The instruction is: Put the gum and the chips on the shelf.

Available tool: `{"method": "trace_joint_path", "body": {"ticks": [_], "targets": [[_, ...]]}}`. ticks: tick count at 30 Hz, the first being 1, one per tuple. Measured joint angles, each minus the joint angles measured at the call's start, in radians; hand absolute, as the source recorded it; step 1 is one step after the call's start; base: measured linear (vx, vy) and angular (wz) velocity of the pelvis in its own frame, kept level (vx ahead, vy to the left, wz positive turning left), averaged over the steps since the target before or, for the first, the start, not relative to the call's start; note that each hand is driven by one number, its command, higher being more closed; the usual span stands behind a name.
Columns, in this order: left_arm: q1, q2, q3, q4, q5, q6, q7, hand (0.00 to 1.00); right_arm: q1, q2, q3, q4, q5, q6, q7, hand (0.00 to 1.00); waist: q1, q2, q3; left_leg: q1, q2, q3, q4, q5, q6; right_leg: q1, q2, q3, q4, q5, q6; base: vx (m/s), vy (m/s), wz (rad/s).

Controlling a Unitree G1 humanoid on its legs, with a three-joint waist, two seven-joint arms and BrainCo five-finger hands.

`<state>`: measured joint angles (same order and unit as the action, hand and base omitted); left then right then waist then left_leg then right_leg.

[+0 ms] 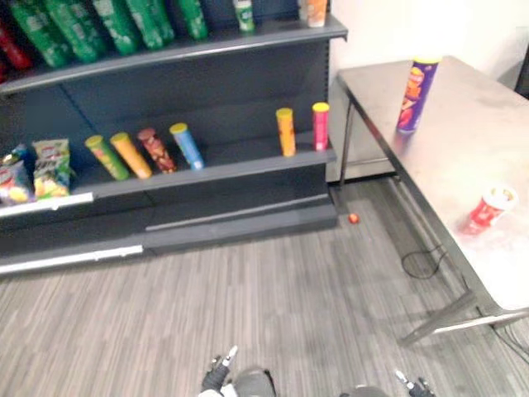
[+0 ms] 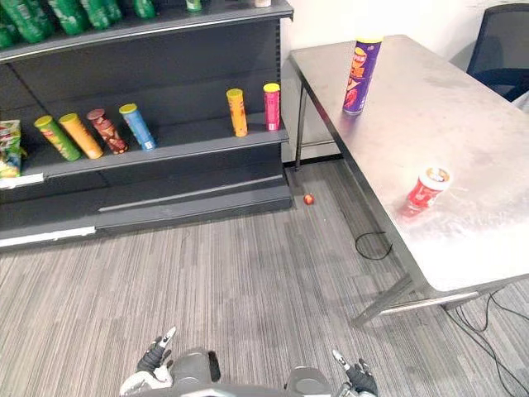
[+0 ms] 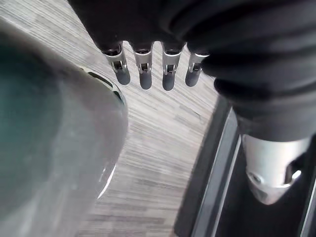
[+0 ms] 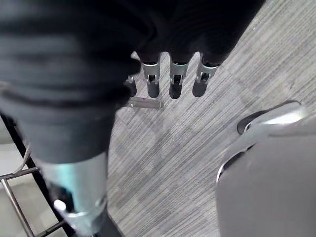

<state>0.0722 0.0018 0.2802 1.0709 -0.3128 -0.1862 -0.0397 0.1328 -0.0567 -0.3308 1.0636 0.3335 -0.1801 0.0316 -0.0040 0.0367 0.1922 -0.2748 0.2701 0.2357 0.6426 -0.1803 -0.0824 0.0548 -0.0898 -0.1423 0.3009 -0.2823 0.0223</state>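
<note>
A tall purple chips can (image 1: 416, 95) stands upright at the far end of the grey metal table (image 1: 479, 149) on the right. Nearer on the same table, close to its left edge, sits the gum, a small red tub with a white top (image 2: 427, 188). The dark shelf unit (image 1: 215, 169) stands ahead on the left. My left hand (image 2: 155, 356) and right hand (image 2: 359, 376) hang low at the bottom of the eye views, far from both items. In the wrist views the left fingers (image 3: 143, 69) and right fingers (image 4: 173, 81) are straight over the carpet, holding nothing.
The middle shelf carries several leaning and upright chip cans (image 1: 285, 131), with snack bags (image 1: 50, 168) at its left. Green bottles (image 1: 83, 29) line the top shelf. A small red ball (image 1: 353, 218) lies on the carpet by the shelf's corner. An office chair (image 2: 500, 62) stands behind the table.
</note>
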Motion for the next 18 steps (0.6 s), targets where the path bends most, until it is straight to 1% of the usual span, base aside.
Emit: {"method": "trace_joint_path", "body": {"ticks": [1, 2, 3, 4, 5, 6, 7, 8, 9, 10, 11, 12, 13, 14, 15, 16, 17, 18], "targets": [[0.002, 0.001, 0.001, -0.004, 0.000, -0.004, 0.000, 0.00, 0.001, 0.000, 0.007, 0.000, 0.000, 0.000, 0.000, 0.00, 0.003, -0.006, 0.000, -0.001, -0.004, -0.001, -0.085, 0.008, 0.012, 0.009, -0.013, 0.012, 0.000, -0.009, 0.013, 0.36, 0.272, -0.40], [0.003, 0.001, 0.003, -0.006, 0.000, -0.009, 0.001, 0.00, 0.001, 0.000, 0.021, -0.001, 0.000, 0.000, -0.001, 0.00, 0.006, -0.012, -0.004, 0.004, -0.005, -0.014, -0.202, 0.028, 0.021, 0.021, -0.029, 0.028, -0.001, -0.022, 0.032, 0.42, 0.361, -0.40], [0.005, 0.000, 0.011, -0.005, 0.001, -0.010, 0.004, 0.00, -0.003, -0.001, 0.034, -0.001, 0.000, -0.002, -0.001, 0.00, 0.007, -0.017, -0.007, 0.010, -0.005, -0.045, -0.327, 0.058, 0.017, 0.034, -0.050, 0.050, 0.000, -0.043, 0.062, 0.34, 0.304, -0.41], [0.005, -0.001, 0.019, -0.004, 0.001, -0.009, 0.005, 0.00, -0.005, -0.002, 0.040, -0.001, 0.000, -0.004, -0.001, 0.00, 0.008, -0.018, -0.007, 0.018, -0.004, -0.062, -0.373, 0.072, 0.009, 0.040, -0.058, 0.066, 0.000, -0.054, 0.075, 0.52, 0.555, -0.58], [0.009, -0.004, 0.045, -0.005, -0.001, -0.009, 0.011, 0.00, -0.007, -0.004, 0.056, -0.001, -0.001, -0.006, -0.001, 0.00, 0.010, -0.018, -0.014, 0.023, 0.000, -0.083, -0.420, 0.111, -0.011, 0.047, -0.076, 0.101, -0.001, -0.079, 0.099, 0.46, 0.524, -0.72], [0.013, 0.006, 0.063, 0.000, -0.012, -0.008, 0.014, 0.00, -0.009, 0.008, 0.067, 0.007, -0.002, -0.004, 0.000, 0.00, 0.012, -0.043, -0.042, 0.022, -0.034, -0.076, -0.376, 0.185, -0.032, 0.056, -0.114, 0.146, -0.014, -0.093, 0.104, 0.56, 0.606, -0.81], [0.019, 0.014, 0.073, 0.003, -0.021, -0.008, 0.018, 0.00, -0.009, 0.027, 0.065, 0.014, -0.002, -0.003, 0.000, 0.00, 0.015, -0.068, -0.065, 0.014, -0.051, -0.060, -0.350, 0.176, -0.031, 0.055, -0.133, 0.183, -0.030, -0.085, 0.099, 0.52, 0.472, -0.76], [0.032, 0.028, 0.080, 0.004, -0.029, -0.008, 0.022, 0.00, -0.009, 0.069, 0.063, 0.027, -0.003, -0.002, 0.004, 0.00, 0.015, -0.099, -0.106, 0.000, -0.067, -0.027, -0.300, 0.115, -0.027, 0.050, -0.157, 0.249, -0.056, -0.033, 0.076, 0.52, 0.443, -0.54], [0.035, 0.042, 0.075, 0.020, -0.029, -0.008, 0.022, 0.00, -0.009, 0.078, 0.052, 0.030, -0.006, -0.003, 0.006, 0.00, 0.005, -0.107, -0.124, 0.001, -0.083, -0.010, -0.254, 0.074, -0.015, 0.050, -0.173, 0.282, -0.065, 0.034, 0.075, 0.51, 0.462, -0.44], [0.030, 0.047, 0.074, 0.036, -0.026, -0.008, 0.023, 0.00, -0.010, 0.078, 0.041, 0.037, -0.007, -0.001, 0.006, 0.00, 0.007, -0.112, -0.136, 0.006, -0.089, 0.005, -0.241, 0.058, -0.005, 0.047, -0.182, 0.302, -0.067, 0.064, 0.079, 0.48, 0.457, -0.44], [0.028, 0.058, 0.059, 0.063, -0.022, -0.008, 0.025, 0.00, -0.015, 0.077, 0.013, 0.054, -0.009, 0.001, 0.006, 0.00, 0.009, -0.120, -0.171, 0.019, -0.104, 0.038, -0.236, 0.037, 0.012, 0.025, -0.200, 0.347, -0.063, 0.120, 0.073, 0.46, 0.395, -0.59], [0.028, 0.075, 0.014, 0.089, -0.018, -0.005, 0.025, 0.00, -0.024, 0.074, 0.004, 0.054, -0.010, 0.001, 0.004, 0.00, 0.008, -0.116, -0.198, 0.030, -0.107, 0.062, -0.241, 0.029, 0.025, -0.015, -0.204, 0.388, -0.033, 0.195, 0.072, 0.45, 0.349, -0.67], [0.028, 0.079, -0.007, 0.094, -0.018, -0.003, 0.026, 0.00, -0.033, 0.073, 0.004, 0.053, -0.010, 0.001, 0.004, 0.00, 0.009, -0.109, -0.196, 0.049, -0.107, 0.070, -0.249, 0.028, 0.027, -0.031, -0.200, 0.404, -0.009, 0.235, 0.071, 0.37, 0.268, -0.82], [0.030, 0.086, -0.043, 0.106, -0.017, 0.000, 0.028, 0.00, -0.043, 0.074, 0.008, 0.052, -0.011, 0.001, 0.005, 0.00, 0.010, -0.092, -0.196, 0.098, -0.104, 0.088, -0.271, 0.028, 0.027, -0.066, -0.185, 0.424, 0.051, 0.315, 0.063, 0.26, 0.184, -0.76], [0.030, 0.087, -0.062, 0.112, -0.017, 0.001, 0.030, 0.00, -0.044, 0.073, 0.015, 0.052, -0.010, 0.001, 0.006, 0.00, 0.010, -0.080, -0.195, 0.123, -0.099, 0.089, -0.277, 0.028, 0.029, -0.082, -0.175, 0.424, 0.084, 0.336, 0.061, 0.28, 0.172, -0.95], [0.034, 0.092, -0.104, 0.115, -0.016, 0.001, 0.033, 0.00, -0.047, 0.061, 0.029, 0.044, -0.011, 0.000, 0.011, 0.00, 0.005, -0.060, -0.189, 0.169, -0.086, 0.093, -0.275, 0.026, 0.031, -0.113, -0.138, 0.402, 0.156, 0.325, 0.053, 0.25, 0.101, -0.82], [0.036, 0.095, -0.127, 0.121, -0.016, 0.001, 0.033, 0.00, -0.046, 0.054, 0.039, 0.040, -0.010, 0.000, 0.012, 0.00, 0.005, -0.053, -0.189, 0.197, -0.077, 0.107, -0.260, 0.026, 0.031, -0.143, -0.110, 0.349, 0.194, 0.317, 0.036, 0.23, 0.074, -0.85], [0.037, 0.095, -0.146, 0.121, -0.016, 0.001, 0.032, 0.00, -0.038, 0.051, 0.060, 0.030, -0.010, -0.001, 0.014, 0.00, 0.006, -0.048, -0.190, 0.200, -0.075, 0.112, -0.201, 0.025, 0.039, -0.153, -0.129, 0.262, 0.229, 0.343, 0.012, 0.20, 0.082, -0.85]]}}
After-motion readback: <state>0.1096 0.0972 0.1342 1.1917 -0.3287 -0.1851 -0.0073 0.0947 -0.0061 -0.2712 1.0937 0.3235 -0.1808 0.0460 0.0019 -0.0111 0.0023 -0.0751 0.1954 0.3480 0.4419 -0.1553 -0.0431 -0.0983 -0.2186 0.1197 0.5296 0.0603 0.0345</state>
